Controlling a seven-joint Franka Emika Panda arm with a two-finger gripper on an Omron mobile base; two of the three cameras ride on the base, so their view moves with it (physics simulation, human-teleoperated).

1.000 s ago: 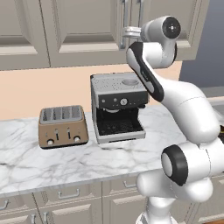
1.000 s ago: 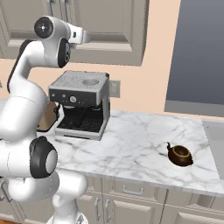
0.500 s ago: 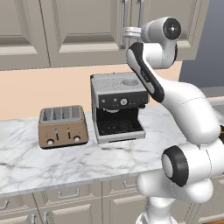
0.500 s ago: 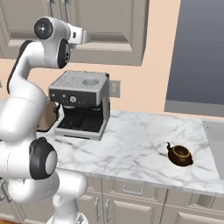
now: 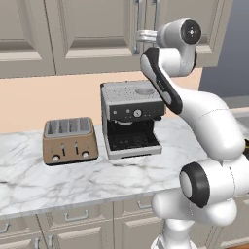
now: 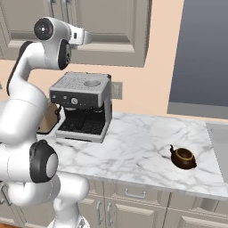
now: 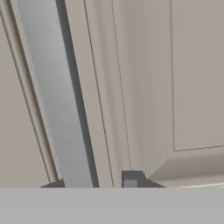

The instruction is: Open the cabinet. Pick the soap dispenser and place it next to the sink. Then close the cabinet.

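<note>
The cabinet point(image 5: 92, 29) hangs on the wall above the counter with both doors closed. My gripper point(image 5: 141, 35) is raised to the lower end of the right door's silver bar handle point(image 7: 57, 100). In the hand view my gripper point(image 7: 94, 181) has one dark fingertip on each side of the bar, still open around it. The right base view shows the hand point(image 6: 81, 36) pressed against the cabinet point(image 6: 111, 26). A corner of the sink point(image 6: 220, 142) shows at the counter's far right edge. The soap dispenser is out of view.
A silver coffee machine point(image 5: 130, 119) stands on the marble counter right under my hand, with a brown toaster point(image 5: 69, 140) to its left. A small brown teapot point(image 6: 183, 157) sits on the counter towards the sink. Low cabinets with drawers point(image 5: 78, 221) run below.
The jaws are still open around the cabinet's handle bar. The arm and the base have stayed where they were.
</note>
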